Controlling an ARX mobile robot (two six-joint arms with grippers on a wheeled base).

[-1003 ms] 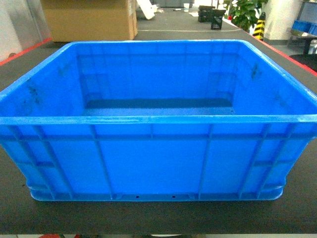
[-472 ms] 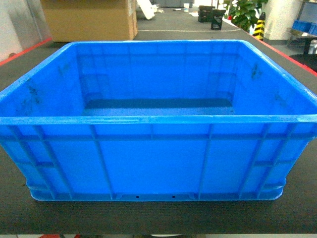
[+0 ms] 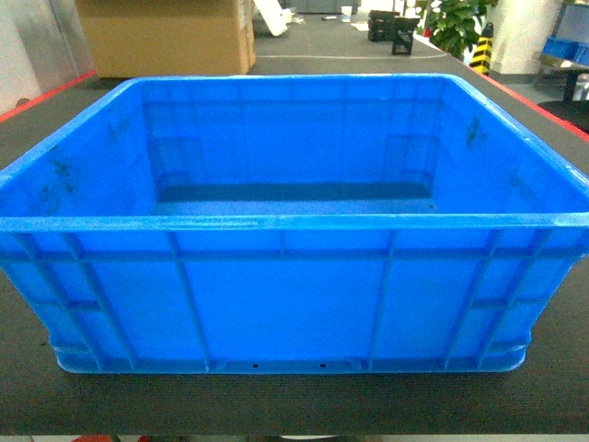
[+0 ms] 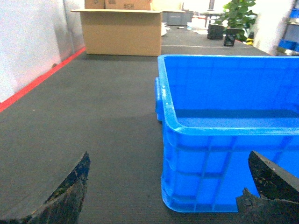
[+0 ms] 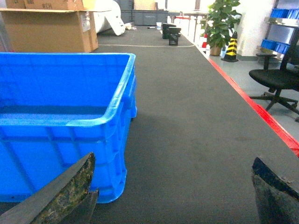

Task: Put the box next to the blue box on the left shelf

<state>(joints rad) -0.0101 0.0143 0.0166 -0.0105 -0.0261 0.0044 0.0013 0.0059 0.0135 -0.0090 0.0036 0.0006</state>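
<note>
The only print I can pick out is on the cardboard carton (image 5: 46, 28) at the upper left of my right wrist view: dark characters near its top edge that look like "#EH". Its white side label is too small to read.

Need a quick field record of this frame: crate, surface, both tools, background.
crate: blue open-top crate, upright, looks empty
surface: dark ribbed mat, red edge strip on the right
left tool: open, in front of the crate's near-left corner, not touching
right tool: open, in front of the crate's near-right corner, not touching
background: cardboard box, potted plant, black office chair
shelf: in view
</note>
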